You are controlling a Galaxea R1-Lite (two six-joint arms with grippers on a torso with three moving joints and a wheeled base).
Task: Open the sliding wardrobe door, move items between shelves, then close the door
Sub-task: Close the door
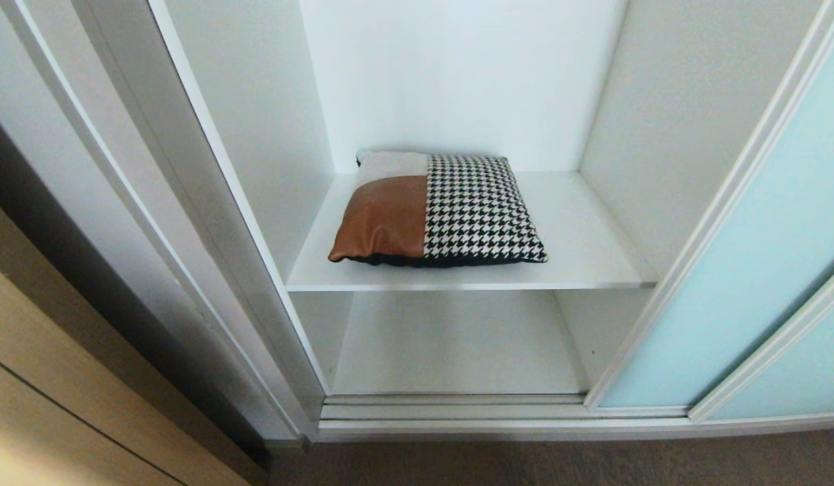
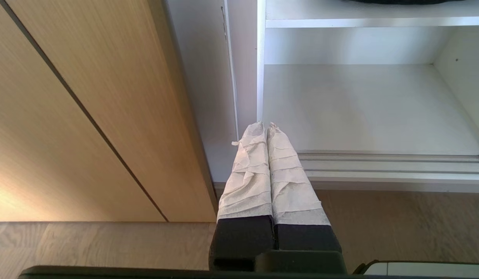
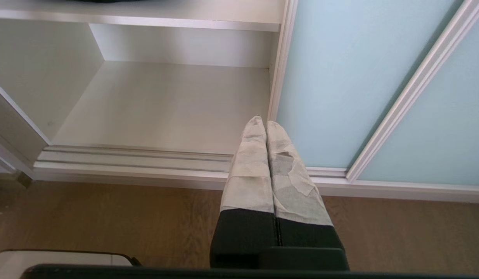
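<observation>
**Open wardrobe with a cushion on the upper shelf, both grippers closed and empty**

White wardrobe interior fills the head view, seen from in front and slightly above. Its sliding wardrobe door [image 1: 747,270], a frosted pale aqua glass panel in a slim white frame, stands pushed over to the right, leaving the compartment open. A second aqua panel sits just beside it, further right.

Inside, a square cushion [image 1: 438,209] lies flat on the upper shelf [image 1: 579,263], a plain white board wider than the cushion. The cushion rests left of the shelf's centre, with bare board to its right. Its left part is tan-brown leather with a pale grey patch behind it; its right part is black-and-white houndstooth, and a black backing shows along the front edge. Below, the bottom shelf [image 1: 457,344] holds nothing. White sliding tracks [image 1: 457,408] run along the wardrobe's foot, above a brown wooden floor [image 1: 558,466]. At the left stands a tan wooden panel [image 1: 65,378].

Neither arm shows in the head view. The left gripper [image 2: 266,126] hangs low over the floor near the wardrobe's left edge, its white-wrapped fingers pressed together, grasping nothing. The right gripper [image 3: 261,122] hangs likewise before the door's left frame, fingers clenched together and empty.
</observation>
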